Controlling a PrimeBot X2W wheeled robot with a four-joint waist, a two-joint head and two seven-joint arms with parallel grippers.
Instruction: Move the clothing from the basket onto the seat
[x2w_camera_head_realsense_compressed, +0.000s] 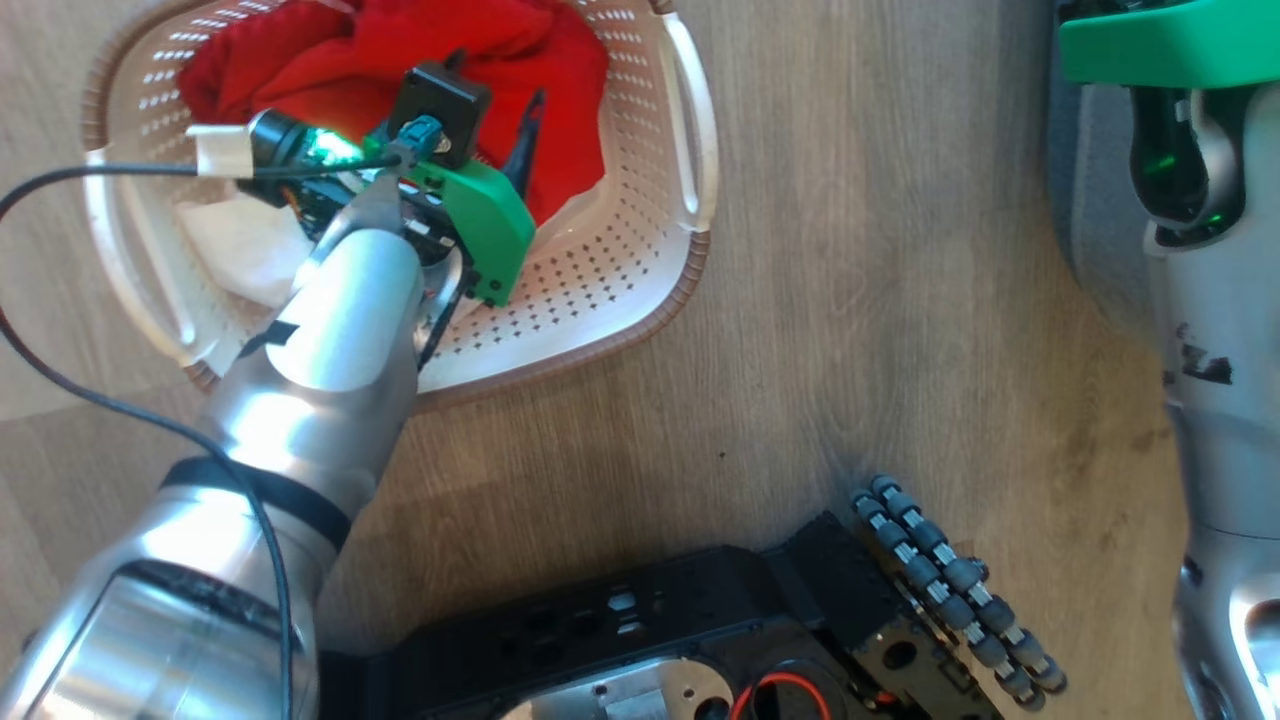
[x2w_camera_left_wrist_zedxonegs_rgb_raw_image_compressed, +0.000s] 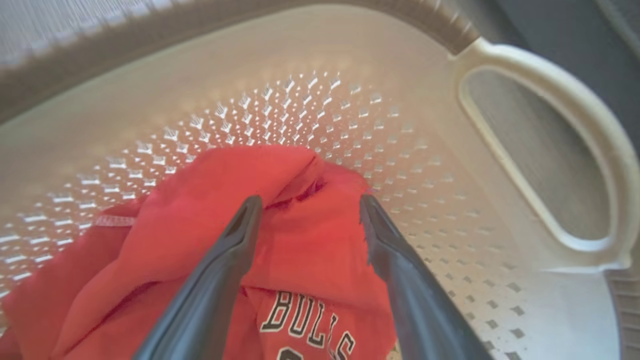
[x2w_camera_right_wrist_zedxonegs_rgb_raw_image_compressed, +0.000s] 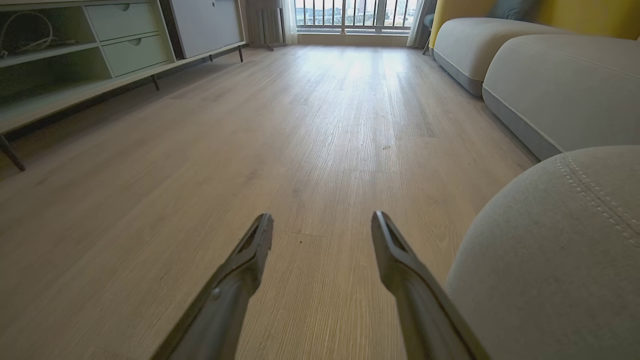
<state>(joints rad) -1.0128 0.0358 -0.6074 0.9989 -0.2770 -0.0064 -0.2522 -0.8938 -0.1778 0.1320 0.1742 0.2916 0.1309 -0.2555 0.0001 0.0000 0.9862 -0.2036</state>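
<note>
Red clothing (x2w_camera_left_wrist_zedxonegs_rgb_raw_image_compressed: 210, 200) (BULLS lettering partly showing) lies bunched inside basket (x2w_camera_left_wrist_zedxonegs_rgb_raw_image_compressed: 500, 165), which stands on wood floor (x2w_camera_head_realsense_compressed: 850, 300). White garment (x2w_camera_head_realsense_compressed: 240, 250) sits beside the red, near basket's left wall in head view. Left gripper (x2w_camera_left_wrist_zedxonegs_rgb_raw_image_compressed: 307, 205) is down in basket, jaws wide apart, the clothing below its fingertips, not pinched. Right gripper (x2w_camera_right_wrist_zedxonegs_rgb_raw_image_compressed: 322, 220) has jaws apart, holding nothing, low over floor just beside grey seat (x2w_camera_right_wrist_zedxonegs_rgb_raw_image_compressed: 550, 260)

Silver forearm (x2w_camera_head_realsense_compressed: 350, 300), green wrist cover (x2w_camera_head_realsense_compressed: 490, 225), dark fingers (x2w_camera_left_wrist_zedxonegs_rgb_raw_image_compressed: 220, 280)
</note>
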